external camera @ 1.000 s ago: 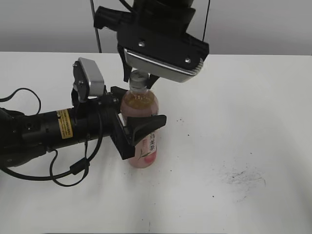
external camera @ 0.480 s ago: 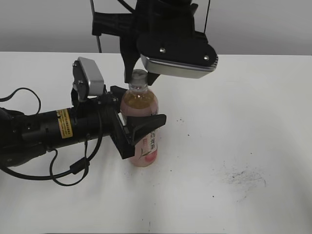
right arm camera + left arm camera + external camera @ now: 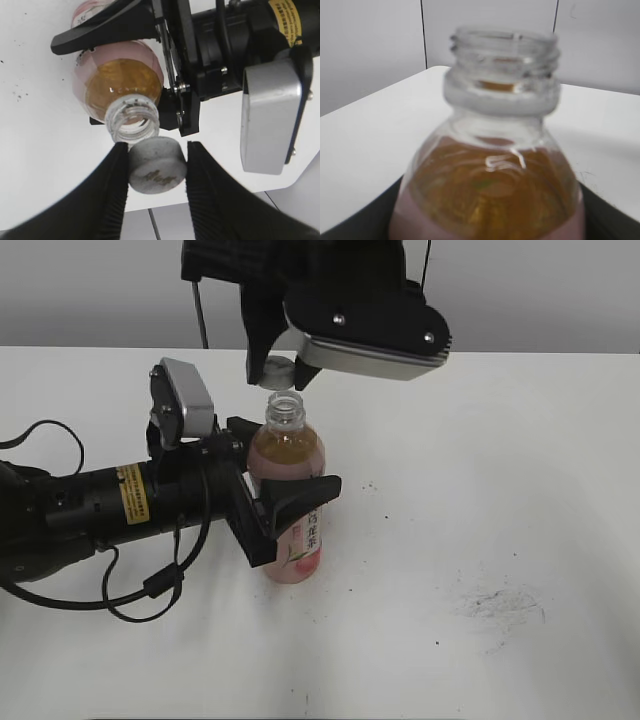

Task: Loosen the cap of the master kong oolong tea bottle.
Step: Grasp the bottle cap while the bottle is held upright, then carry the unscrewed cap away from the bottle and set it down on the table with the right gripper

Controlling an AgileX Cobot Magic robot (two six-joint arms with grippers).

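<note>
The master kong oolong tea bottle [image 3: 292, 500] stands upright on the white table, its threaded neck open [image 3: 502, 55]. My left gripper [image 3: 285, 502] is shut on the bottle's body from the left; its dark jaws show at the lower corners of the left wrist view [image 3: 485, 220]. My right gripper [image 3: 278, 368] hangs just above the neck, shut on the white cap [image 3: 156, 165], which is off the bottle [image 3: 122, 85] and a little above its mouth. The cap [image 3: 277, 367] shows small under the right wrist camera housing.
The white table [image 3: 480, 500] has dark scuff marks at the right [image 3: 495, 602]. The left arm's black body and cables [image 3: 90, 515] lie across the left side. A grey wall is behind.
The cap was on the neck one second ago. My right gripper has risen with the cap in it, and the neck now stands open. The left gripper and bottle have not moved.
</note>
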